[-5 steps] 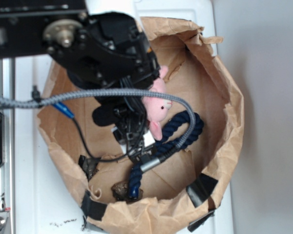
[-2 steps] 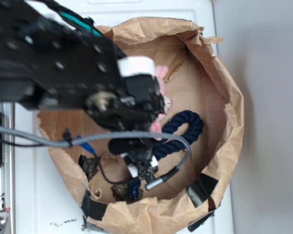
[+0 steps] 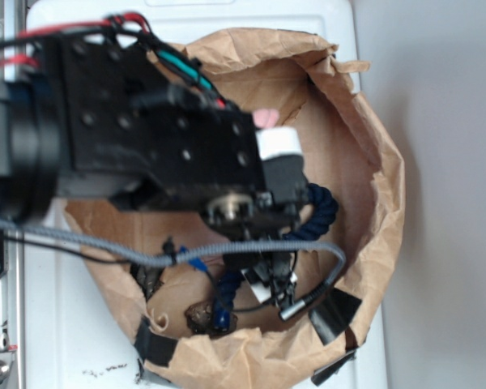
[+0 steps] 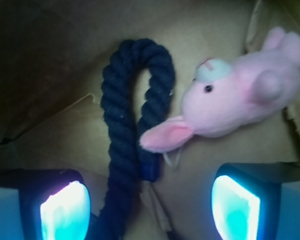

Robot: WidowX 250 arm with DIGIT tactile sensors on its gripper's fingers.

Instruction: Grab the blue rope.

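Compared with the earlier exterior frames, the black arm [image 3: 146, 146] has swung further over the paper bag [image 3: 373, 243] and now covers nearly all of the pink plush, of which only a small pink patch [image 3: 267, 118] shows above the wrist; the gripper [image 3: 273, 285] has shifted right and toward the bag's lower wall, and the grey braided cable [image 3: 251, 249] now sags across the middle of the bag. In the wrist view the jaws stand wide apart, the left pad [image 4: 65, 210] and the right pad [image 4: 236, 207] both lit and bare, with nothing clamped between them. The blue rope [image 4: 125, 135] lies on the bag floor, bent into a hook: its long run goes from the bottom of the wrist frame, just beside the left pad, up to a curve at the top, then a short return leg comes down to a capped end near the frame's centre. Whether the left pad touches the rope cannot be told. The pink plush [image 4: 240, 95] lies to the right of the hook, one ear overlapping the short leg. In the exterior view the rope's curve [image 3: 324, 212] shows right of the wrist, and its tail [image 3: 223, 296] points toward the bag's lower rim.
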